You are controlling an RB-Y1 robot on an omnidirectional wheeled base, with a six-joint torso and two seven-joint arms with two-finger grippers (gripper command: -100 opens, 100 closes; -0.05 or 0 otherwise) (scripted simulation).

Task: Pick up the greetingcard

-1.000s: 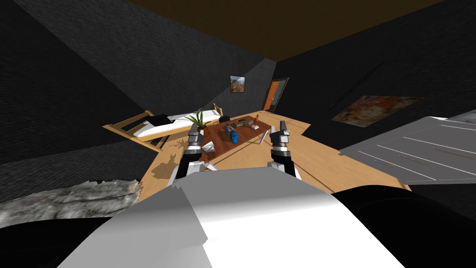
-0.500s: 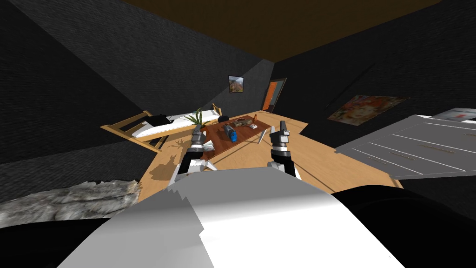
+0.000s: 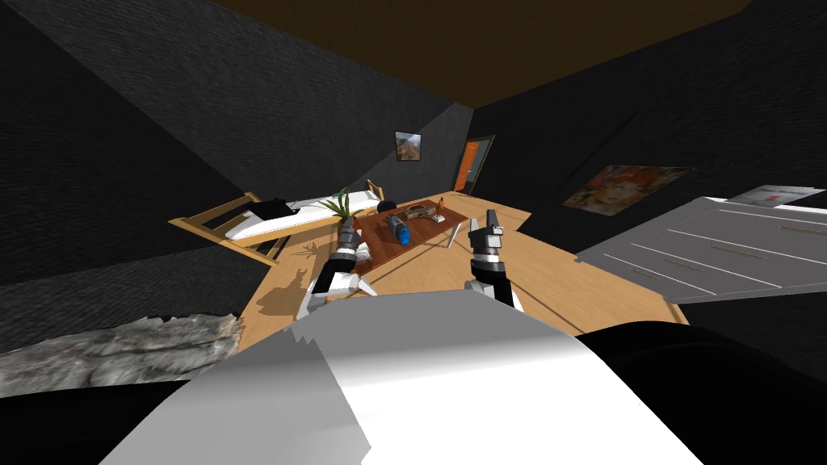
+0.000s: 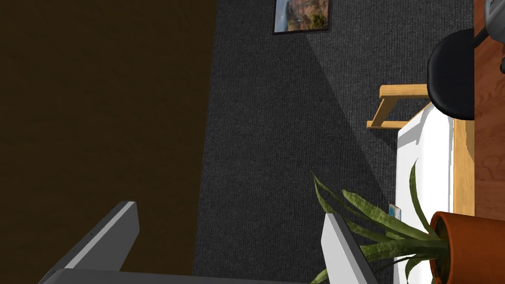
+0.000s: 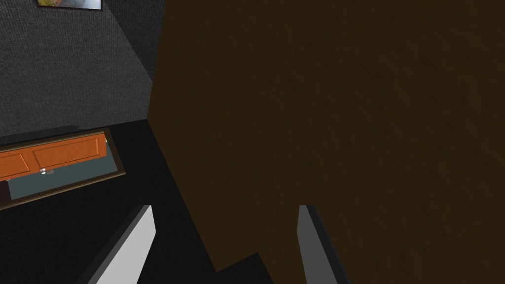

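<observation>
At the far left a bed (image 3: pixel 270 216) stands by the wall, with a plant (image 3: pixel 339 205) on the table in front of it. Our left gripper (image 4: pixel 229 212) is up near the table's (image 3: pixel 426 232) near left corner, its fingers spread wide with nothing between them. A white thing (image 3: pixel 366 253) on that corner, just beside it, may be the card; we cannot tell. Our right gripper (image 5: pixel 225 209) is raised by the table's right end, equally wide and empty. A grey dresser (image 3: pixel 711 250) stands far right.

Walls (image 3: pixel 202 121): dark grey
Floor (image 3: pixel 549 274): light wood
Middle: brown table (image 3: pixel 430 229)
Far: orange door (image 3: pixel 469 165), bed (image 3: pixel 266 218)
Right: grey dresser (image 3: pixel 711 250)
Near left: grey rug (image 3: pixel 121 351)
</observation>
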